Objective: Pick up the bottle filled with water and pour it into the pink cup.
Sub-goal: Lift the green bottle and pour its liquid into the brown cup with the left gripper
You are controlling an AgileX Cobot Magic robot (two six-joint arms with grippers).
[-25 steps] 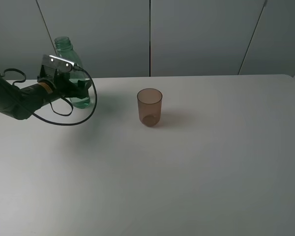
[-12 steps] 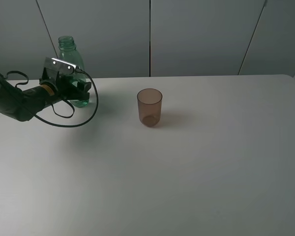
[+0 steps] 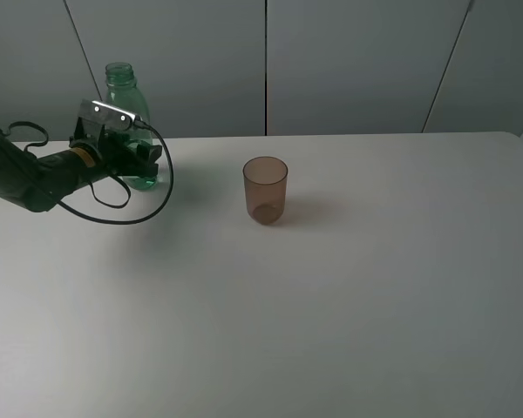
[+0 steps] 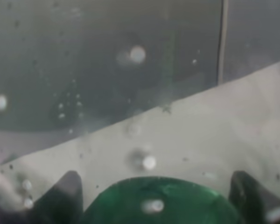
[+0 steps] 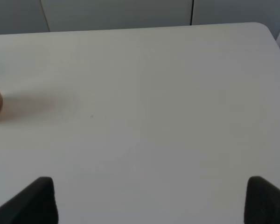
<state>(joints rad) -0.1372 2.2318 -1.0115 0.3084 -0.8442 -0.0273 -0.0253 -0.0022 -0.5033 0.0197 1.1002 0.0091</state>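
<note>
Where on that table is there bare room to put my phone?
Bare: the near half of the table, in front of the pink cup, and the stretch to its right. Crowded: the far left, where the left gripper clamps the bottle.

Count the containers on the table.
2. The green bottle stands at the back left, inside the left gripper; the pink cup stands alone near the table's middle.

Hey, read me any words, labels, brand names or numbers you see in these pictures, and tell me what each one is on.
No readable text in any view.
The green bottle: no label or print shows.
The pink cup: plain, no marking.
The metal bracket on the left arm: two bright spots only, no letters.
The table and the wall: blank.
</note>
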